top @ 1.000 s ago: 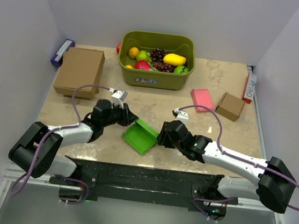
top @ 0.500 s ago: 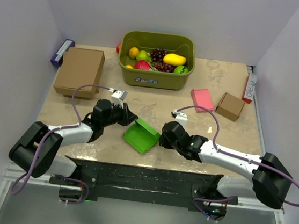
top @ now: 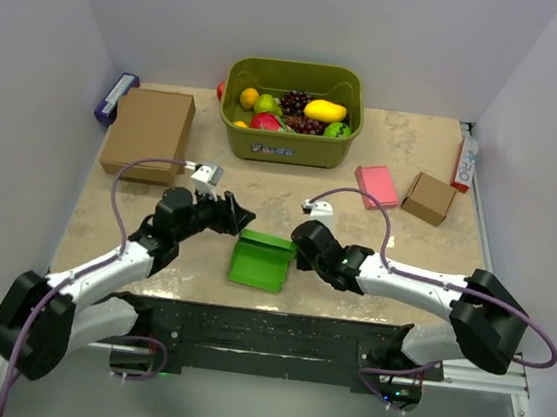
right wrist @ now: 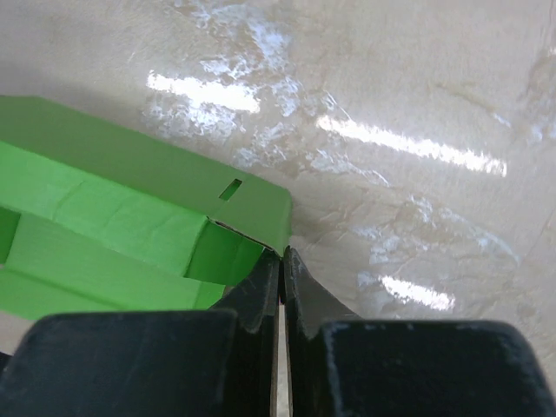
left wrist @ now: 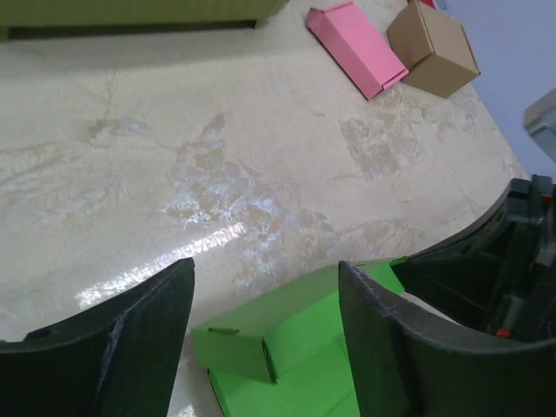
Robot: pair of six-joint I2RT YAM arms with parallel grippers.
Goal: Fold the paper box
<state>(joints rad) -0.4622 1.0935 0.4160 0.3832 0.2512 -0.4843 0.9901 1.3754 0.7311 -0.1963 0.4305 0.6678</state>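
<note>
Right at the tips of my right pincer (right wrist: pixel 280 256) sits the bright green paper box (right wrist: pixel 113 208). It's a half-folded card tray lying on the beige marbled tabletop (right wrist: pixel 417 87). That pincer is squeezed fully together, tips pressed against the corner of one raised side flap. Honestly I can't tell whether a sliver of card is caught in there or it's only touching.

My left pincer (left wrist: pixel 265 271) is spread wide and has hold of nothing. The box shows just below and between its two fingers (left wrist: pixel 148 330), with a folded-up wall with a little slot facing it.

From overhead the box is flat between the two pincers, the left one at its far left corner and the right one at its right edge.

Further out past the right pincer there's a flat pink card box (top: pixel 376 185). A small brown cardboard box (top: pixel 429 197) sits just beside that. Well beyond both pincers is an olive-green plastic tub (top: pixel 306 146) with fruit (top: pixel 326 110) in it. Out past the left pincer lies a large brown cardboard box (top: pixel 148 133).
</note>
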